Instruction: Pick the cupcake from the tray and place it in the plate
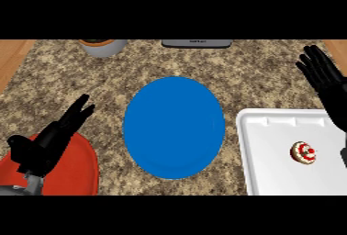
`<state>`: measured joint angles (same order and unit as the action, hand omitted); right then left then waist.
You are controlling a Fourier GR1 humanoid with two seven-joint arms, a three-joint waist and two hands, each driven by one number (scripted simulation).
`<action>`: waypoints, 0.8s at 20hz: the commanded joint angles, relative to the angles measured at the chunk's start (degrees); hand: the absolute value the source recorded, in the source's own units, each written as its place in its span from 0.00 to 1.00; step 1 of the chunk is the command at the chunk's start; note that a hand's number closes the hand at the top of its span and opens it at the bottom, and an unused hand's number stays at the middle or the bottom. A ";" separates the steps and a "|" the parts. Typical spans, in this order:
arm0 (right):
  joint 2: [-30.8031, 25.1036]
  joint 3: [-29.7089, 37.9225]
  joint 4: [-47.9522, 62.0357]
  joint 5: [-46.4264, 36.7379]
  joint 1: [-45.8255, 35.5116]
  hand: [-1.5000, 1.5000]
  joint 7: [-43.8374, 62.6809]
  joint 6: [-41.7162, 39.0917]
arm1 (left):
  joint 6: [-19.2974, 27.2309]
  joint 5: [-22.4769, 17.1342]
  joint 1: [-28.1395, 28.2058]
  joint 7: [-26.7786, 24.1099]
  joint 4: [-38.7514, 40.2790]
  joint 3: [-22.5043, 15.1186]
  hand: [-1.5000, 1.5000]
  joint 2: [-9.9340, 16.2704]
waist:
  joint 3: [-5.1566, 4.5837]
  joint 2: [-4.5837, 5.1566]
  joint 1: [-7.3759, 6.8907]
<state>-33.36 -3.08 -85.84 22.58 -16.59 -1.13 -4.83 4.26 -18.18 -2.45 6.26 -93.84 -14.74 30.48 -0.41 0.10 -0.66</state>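
right, the cupcake [304, 153] sits on the white tray [271, 137], near its middle, untouched. the right hand [325, 78] hangs above the tray's far right corner, fingers straight and spread, holding nothing, well apart from the cupcake. the blue plate [174, 127] waits just left of the tray, bare. the left hand [51, 142] rests over a red plate [81, 170] at lower left, fingers straight. the risks, as i judge them: the cupcake is small, so a descending hand could nudge it sideways. the carry must also clear the tray's raised edge, and the red plate is the wrong target.
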 commanded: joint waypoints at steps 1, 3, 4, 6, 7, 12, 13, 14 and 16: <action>1.21 -2.05 -8.27 0.44 6.03 1.00 -1.71 -4.05 | 0.06 1.14 0.15 -0.96 -1.06 2.27 0.50 -0.02 | 0.40 -0.32 1.07; 5.79 -10.96 -8.57 -0.92 0.97 1.00 -3.73 -8.10 | 1.14 0.10 -4.61 -1.44 -1.48 4.42 0.50 0.16 | 0.41 -0.30 0.02; 5.44 -12.94 -8.63 -0.36 0.75 1.00 -5.65 -12.49 | 2.85 1.57 -7.36 -2.49 -0.50 6.13 0.50 0.45 | 0.46 -0.09 0.05; 7.41 -19.41 -11.37 -0.58 -0.75 1.00 -6.24 -17.54 | 4.13 3.08 -10.26 -4.07 -1.61 7.07 0.50 0.61 | 0.46 -0.12 -0.94; -10.12 -12.46 -10.22 -20.67 -5.24 1.00 -2.72 -9.51 | 3.18 1.85 -7.16 -2.37 -0.71 5.82 0.50 0.55 | -1.38 -2.99 1.33; 5.08 -22.81 -8.01 -30.77 13.91 0.00 -12.88 5.90 | 4.54 1.58 -10.06 -2.70 -0.02 8.61 0.50 -0.28 | 0.56 -0.08 1.93; 6.48 -21.67 -5.75 -28.10 15.86 0.00 -16.51 6.09 | 3.35 1.69 -9.62 -5.62 3.16 8.71 0.50 -0.95 | 0.53 0.17 2.11; 7.26 -20.12 -6.05 -25.32 18.24 0.00 -19.99 6.40 | 3.05 1.28 -9.72 -4.21 1.58 9.60 0.50 0.37 | 0.56 -0.04 1.96; 9.05 -17.70 -3.16 -22.25 20.46 0.00 -27.93 6.77 | 1.04 -0.31 -8.76 -4.94 1.66 10.57 0.50 0.81 | 0.57 -0.02 1.49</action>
<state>-28.38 -22.20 -92.09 -1.82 -3.10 -18.33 -1.46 7.12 -17.03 -11.53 2.37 -92.74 -6.15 30.55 0.03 -0.11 0.97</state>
